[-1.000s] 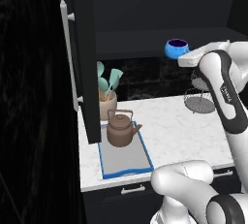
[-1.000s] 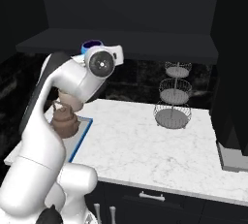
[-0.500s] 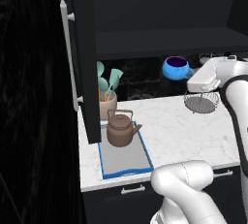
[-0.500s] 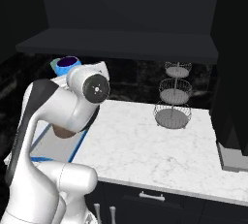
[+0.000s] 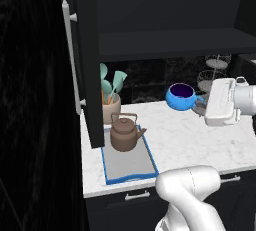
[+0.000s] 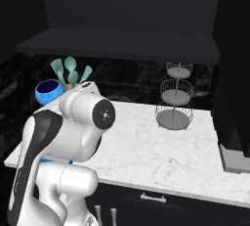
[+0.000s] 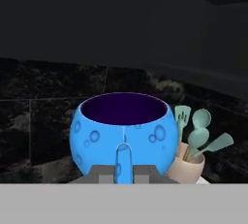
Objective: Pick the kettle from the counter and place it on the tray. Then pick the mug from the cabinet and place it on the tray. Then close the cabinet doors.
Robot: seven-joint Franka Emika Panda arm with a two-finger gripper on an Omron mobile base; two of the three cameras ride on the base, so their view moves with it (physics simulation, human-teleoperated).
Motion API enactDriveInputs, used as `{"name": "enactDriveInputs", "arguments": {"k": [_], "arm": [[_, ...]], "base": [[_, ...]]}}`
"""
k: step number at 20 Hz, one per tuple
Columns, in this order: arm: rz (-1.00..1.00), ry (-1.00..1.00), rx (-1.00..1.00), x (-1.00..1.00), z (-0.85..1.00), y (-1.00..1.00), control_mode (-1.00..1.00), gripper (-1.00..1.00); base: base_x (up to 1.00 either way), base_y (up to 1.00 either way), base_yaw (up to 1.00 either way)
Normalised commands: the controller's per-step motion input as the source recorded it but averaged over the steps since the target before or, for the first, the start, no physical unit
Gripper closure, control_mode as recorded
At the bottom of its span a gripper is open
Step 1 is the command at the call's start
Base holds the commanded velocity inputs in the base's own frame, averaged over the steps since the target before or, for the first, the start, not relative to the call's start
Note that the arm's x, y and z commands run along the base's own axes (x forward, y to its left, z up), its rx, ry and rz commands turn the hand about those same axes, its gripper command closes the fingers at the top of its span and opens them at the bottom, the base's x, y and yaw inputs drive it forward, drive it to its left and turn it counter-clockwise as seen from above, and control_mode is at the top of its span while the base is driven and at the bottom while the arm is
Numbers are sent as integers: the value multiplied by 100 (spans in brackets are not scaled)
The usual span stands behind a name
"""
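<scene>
No writing or labels can be read anywhere. At left, the open black cabinet door (image 5: 82, 60) hangs over the kettle (image 5: 124, 133), which sits on the blue-rimmed tray (image 5: 129, 162) on the white marble counter (image 5: 190, 140). Further right, the gripper (image 5: 200, 104) is clamped on the handle of the blue mug (image 5: 180, 96), holding it in the air above the counter. A wire basket stand (image 6: 174, 98) stands by the dark backsplash.

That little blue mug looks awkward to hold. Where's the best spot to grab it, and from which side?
By its side handle, probably, coming in level from that side. The mug is round and smooth, so the thin handle fits narrow jaws better. The gripper is shut on that handle in the hand view, and the mug hangs upright above the counter.
</scene>
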Motion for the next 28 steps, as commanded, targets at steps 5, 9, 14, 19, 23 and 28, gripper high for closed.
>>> {"name": "enactDriveInputs", "arguments": {"k": [5, 9, 14, 19, 23, 28], "arm": [[19, 0, -12, -45, -52, 22, -100, 100], [12, 0, -17, -10, -55, 31, -100, 100], [7, 0, -12, 5, -56, 28, -100, 100], [5, 0, -1, 12, -58, 8, -100, 100], [7, 0, 0, 0, -67, 16, -100, 100], [8, 0, 0, 0, -64, 17, -100, 100]], "base": [[0, 0, 0], [0, 0, 0], [0, 0, 0], [0, 0, 0], [0, 0, 0], [0, 0, 0]]}}
